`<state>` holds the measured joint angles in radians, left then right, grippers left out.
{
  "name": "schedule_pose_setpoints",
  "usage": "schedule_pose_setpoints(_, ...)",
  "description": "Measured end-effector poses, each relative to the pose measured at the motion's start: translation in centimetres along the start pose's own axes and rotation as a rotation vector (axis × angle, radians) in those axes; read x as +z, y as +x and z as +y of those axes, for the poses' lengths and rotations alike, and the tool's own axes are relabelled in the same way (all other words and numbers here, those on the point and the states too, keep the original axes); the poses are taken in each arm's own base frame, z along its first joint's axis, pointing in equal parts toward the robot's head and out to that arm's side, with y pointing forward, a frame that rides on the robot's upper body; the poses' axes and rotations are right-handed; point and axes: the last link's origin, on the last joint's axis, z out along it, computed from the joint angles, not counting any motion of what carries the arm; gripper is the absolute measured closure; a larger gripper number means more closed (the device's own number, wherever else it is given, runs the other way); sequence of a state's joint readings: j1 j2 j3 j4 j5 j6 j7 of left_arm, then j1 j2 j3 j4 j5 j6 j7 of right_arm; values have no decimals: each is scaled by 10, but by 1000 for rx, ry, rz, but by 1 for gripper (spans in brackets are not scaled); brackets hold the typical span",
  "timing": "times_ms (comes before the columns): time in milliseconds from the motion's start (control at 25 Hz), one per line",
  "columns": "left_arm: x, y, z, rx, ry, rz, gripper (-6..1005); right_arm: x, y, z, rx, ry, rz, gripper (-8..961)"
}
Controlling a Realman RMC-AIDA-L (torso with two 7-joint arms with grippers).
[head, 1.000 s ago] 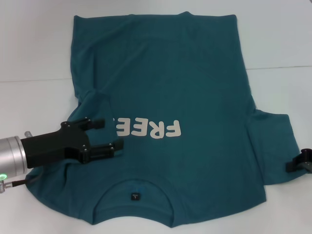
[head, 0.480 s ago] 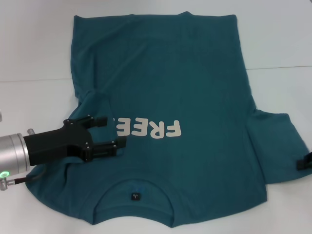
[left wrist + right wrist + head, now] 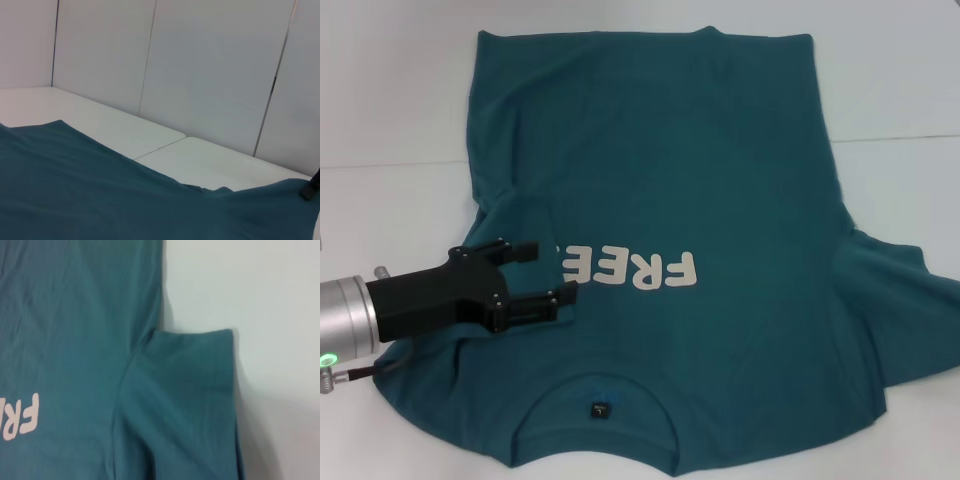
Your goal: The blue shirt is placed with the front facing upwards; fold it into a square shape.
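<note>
White desk [image 3: 390, 90] carries our blue shirt [image 3: 700, 170], collar toward the near edge. Our left gripper [image 3: 553, 272] hovers with fingers spread over its left sleeve, beside the lettering; the right gripper has left view

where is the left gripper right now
In the head view the black left gripper sits low on the robot's left, over the left sleeve of the dark teal-blue cotton T-shirt, its jaws open just beside the white "FREE!" lettering.

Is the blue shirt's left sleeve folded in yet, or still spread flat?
Folded in: the blue shirt has its left sleeve lying over the chest, covering the lettering's end. The left gripper is above it.
</note>
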<state>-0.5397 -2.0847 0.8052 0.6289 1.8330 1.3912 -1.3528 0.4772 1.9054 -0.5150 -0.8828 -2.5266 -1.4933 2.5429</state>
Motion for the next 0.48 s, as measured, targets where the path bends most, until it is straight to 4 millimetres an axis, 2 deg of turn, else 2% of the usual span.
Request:
schedule_pose_setpoints(360,-1,0,0,3,-3,-2,114,-11,-5,-6,9,2,-31,922)
schedule_pose_setpoints(480,0,1,0,6,-5,-2,114,-13,-13,-3,5,-6,-49,920)
